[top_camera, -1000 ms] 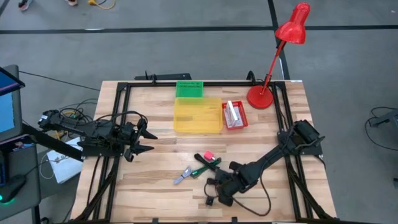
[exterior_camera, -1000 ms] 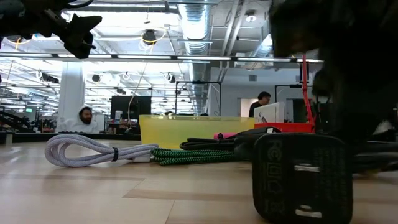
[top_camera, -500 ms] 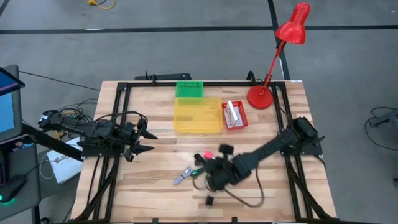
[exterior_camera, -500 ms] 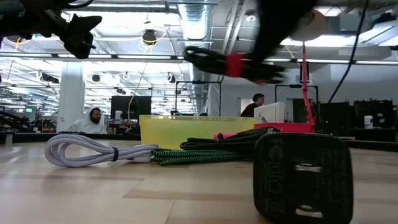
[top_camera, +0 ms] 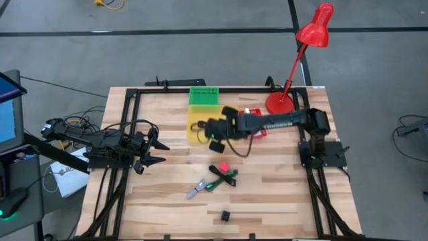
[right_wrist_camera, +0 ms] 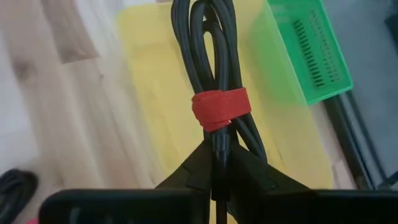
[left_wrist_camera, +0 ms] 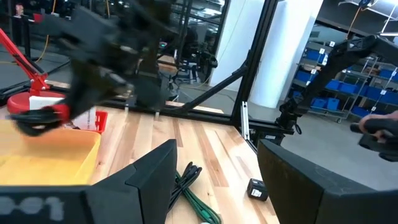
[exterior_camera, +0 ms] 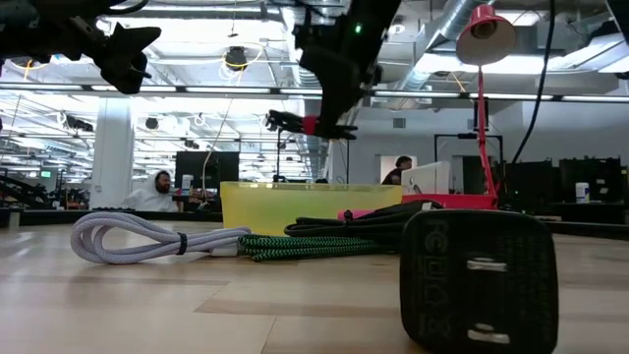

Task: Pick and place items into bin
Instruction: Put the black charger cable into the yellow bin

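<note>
My right gripper (top_camera: 212, 130) is stretched out over the yellow bin (top_camera: 200, 117) and is shut on a black coiled cable bundle (right_wrist_camera: 214, 56) bound with a red strap (right_wrist_camera: 219, 109). The low view shows the bundle (exterior_camera: 300, 124) well above the bin (exterior_camera: 295, 202). On the table lie a green cable bundle (top_camera: 224, 178), a pink piece (top_camera: 224, 165), a white-grey cable (top_camera: 195, 191) and a black plug adapter (top_camera: 225, 215). My left gripper (top_camera: 162, 153) waits open near the table's left side. My right gripper pinches the black cable bundle between its two fingers (right_wrist_camera: 193, 168) at the bundle's end (right_wrist_camera: 216, 142) just behind the red strap. The bundle runs straight out ahead of the fingers, in line with them. It is lifted clear, roughly level, above the yellow bin.
A green basket (top_camera: 204, 96) stands behind the yellow bin, and a red tray (top_camera: 252, 124) holding a white package stands to its right. A red desk lamp (top_camera: 281, 104) stands at the far right corner. Bare wood lies between the left arm and the loose items.
My right gripper has risen from the table near its near edge and swung toward the far edge and left, carrying the black cable bundle, which is now lifted clear above the yellow bin. The black plug adapter stayed where it was.
</note>
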